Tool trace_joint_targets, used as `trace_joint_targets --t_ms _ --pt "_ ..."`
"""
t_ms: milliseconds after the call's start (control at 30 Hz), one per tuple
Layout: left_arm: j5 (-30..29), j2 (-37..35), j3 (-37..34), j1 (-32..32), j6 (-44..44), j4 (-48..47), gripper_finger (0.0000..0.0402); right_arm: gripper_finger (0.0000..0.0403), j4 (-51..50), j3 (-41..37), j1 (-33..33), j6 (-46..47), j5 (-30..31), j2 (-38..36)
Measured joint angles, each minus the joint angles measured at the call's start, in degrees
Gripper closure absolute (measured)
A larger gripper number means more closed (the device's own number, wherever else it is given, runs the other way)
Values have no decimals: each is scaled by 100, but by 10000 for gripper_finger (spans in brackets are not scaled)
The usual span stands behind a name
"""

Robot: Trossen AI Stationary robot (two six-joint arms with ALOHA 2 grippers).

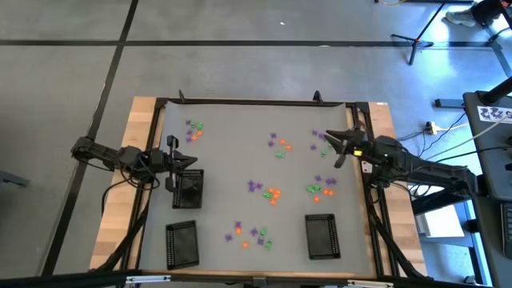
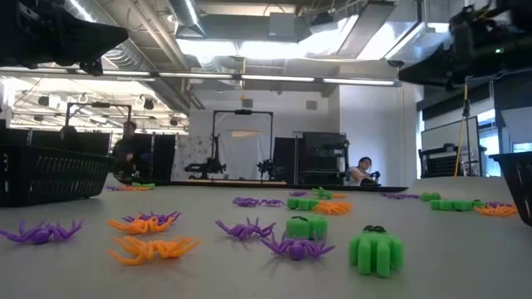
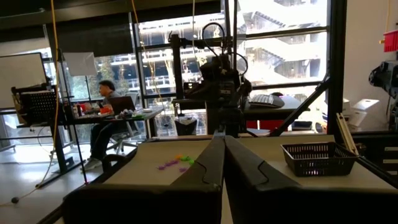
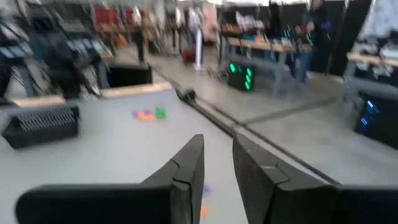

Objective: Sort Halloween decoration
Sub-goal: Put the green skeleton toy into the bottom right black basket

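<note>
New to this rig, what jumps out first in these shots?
Bright orange, purple and green Halloween trinkets lie in small clusters over the grey table, with two black mesh trays along the near side and a third midway along the left. In the low view they turn out to be spiders and chunky green figures. Both arms hover at the edges: the left tool shut over one tray, the right tool slightly parted, with nothing visible between its fingers.

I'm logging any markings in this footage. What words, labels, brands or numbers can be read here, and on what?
None can be read.
The mesh trays, the trinkets and the table show no text.
The patterned sheet at the high view's right edge has marks too small to read.
</note>
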Motion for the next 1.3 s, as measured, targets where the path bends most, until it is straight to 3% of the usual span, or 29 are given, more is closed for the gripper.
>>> trace_joint_targets --t_ms 300,533,767,1067,1300 --pt "0 -1 -1 0 0 0 401 320 -114 290 0 -19 64 1240" --pt "0 -1 -1 2 0 0 401 320 -751 293 0 401 121 1958" --pt "0 -1 -1 2 0 0 401 320 -1380 293 -40 1249 745 2315" --pt "0 -1 -1 2 0 -1 401 320 -3030 1350 -917 1489 -67 2398" --pt "1 -1 -1 2 0 0 401 320 -2495 1360 -1165 1485 -618 2650"
